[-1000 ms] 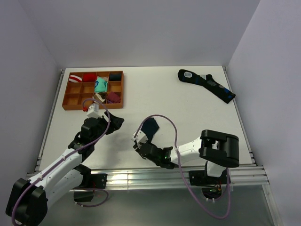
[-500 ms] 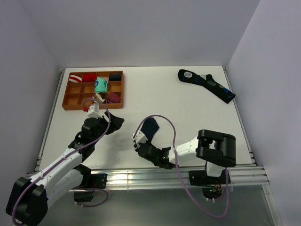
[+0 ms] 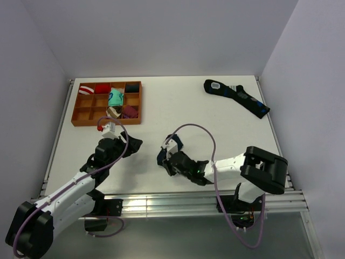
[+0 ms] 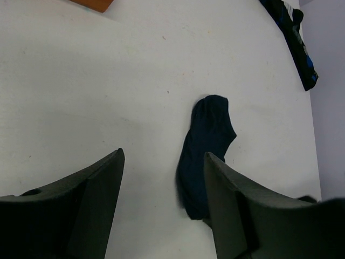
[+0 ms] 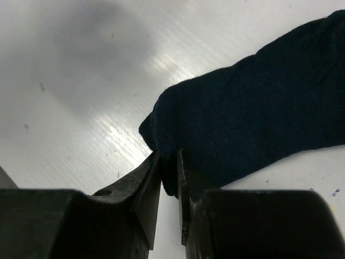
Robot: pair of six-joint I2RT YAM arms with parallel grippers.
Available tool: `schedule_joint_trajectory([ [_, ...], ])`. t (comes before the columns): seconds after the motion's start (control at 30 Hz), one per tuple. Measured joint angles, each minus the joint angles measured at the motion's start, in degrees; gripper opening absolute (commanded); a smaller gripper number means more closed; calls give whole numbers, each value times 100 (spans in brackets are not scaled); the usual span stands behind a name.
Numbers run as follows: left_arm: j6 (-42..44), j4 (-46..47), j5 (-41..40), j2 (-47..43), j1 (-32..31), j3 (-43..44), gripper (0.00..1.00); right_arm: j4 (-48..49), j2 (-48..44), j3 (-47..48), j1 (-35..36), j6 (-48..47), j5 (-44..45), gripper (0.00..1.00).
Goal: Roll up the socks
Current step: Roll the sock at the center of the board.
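1. Low in the right wrist view, your right gripper (image 5: pixel 168 162) has its jaws nearly closed, pinching the near edge of the socks (image 5: pixel 259 102). They lie on the white table (image 5: pixel 81 81).
2. Your left gripper (image 4: pixel 163 159) gapes wide and holds nothing.
3. From above, at frame centre, the right gripper hides most of the socks.
4. Farther back are an orange tray (image 3: pixel 81 123) at upper left, a long black sock (image 3: pixel 237 97) at upper right, and pale walls (image 3: pixel 161 38).
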Motion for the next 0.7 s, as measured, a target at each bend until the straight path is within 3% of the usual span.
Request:
schedule_joint_trajectory([
  [0.17, -13, 225, -96, -48, -238, -249, 51, -72, -221, -11, -710, 442, -970, 24],
  [0.47, -127, 920, -483, 151, -911, -590, 40, -164, 101, -35, -1685, 1327, -2903, 22],
  [0.7, 33, 1757, -1141, 787, -2024, -629, 53, 162, 485, -120, -2177, 1998, -3945, 22],
])
